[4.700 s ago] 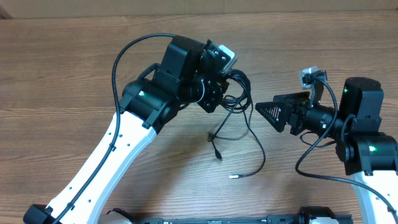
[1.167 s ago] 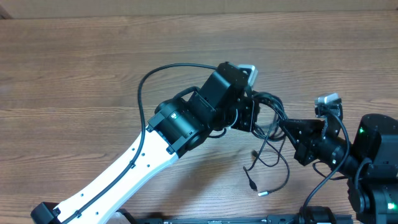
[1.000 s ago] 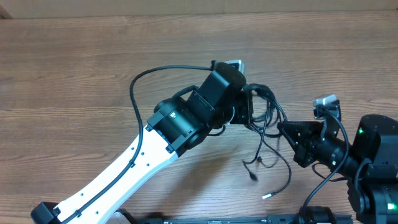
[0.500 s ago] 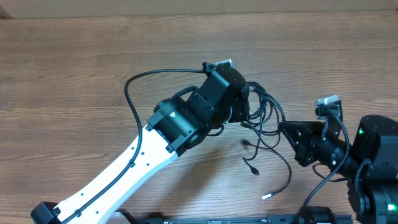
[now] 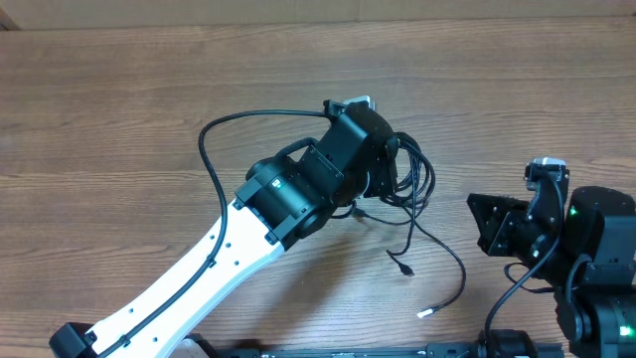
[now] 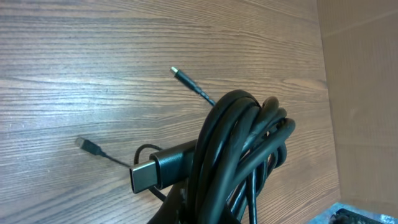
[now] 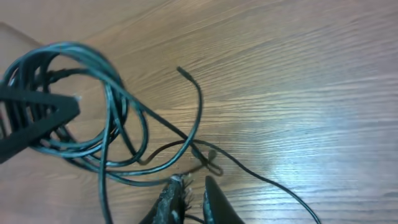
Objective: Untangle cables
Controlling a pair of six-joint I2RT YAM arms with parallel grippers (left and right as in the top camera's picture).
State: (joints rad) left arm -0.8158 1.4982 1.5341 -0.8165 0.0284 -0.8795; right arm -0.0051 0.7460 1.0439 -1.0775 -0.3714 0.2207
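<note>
While the left claw (image 5: 393, 174) is pinched tight on the cables (image 5: 419, 177), the bundle sits at its tip as a bunch of thin black loops. It is right of the middle of the worktop (image 5: 119, 119), about halfway between the far and near edges. Left wrist view: the coil fills the lower middle of the frame close up, with a flat plug head (image 6: 149, 175) sticking out at its left. Two strands drop out of the coil and hang in the air above the wood. One stops at a black plug end (image 5: 404, 269); the other curves further and stops at a silver-tipped end (image 5: 425, 313). Right claw (image 7: 193, 185) sits apart from the bundle, nearer the right edge, tips a narrow gap apart, nothing between them. One strand passes just beyond its tips in the right wrist view; touching or not, cannot tell.
</note>
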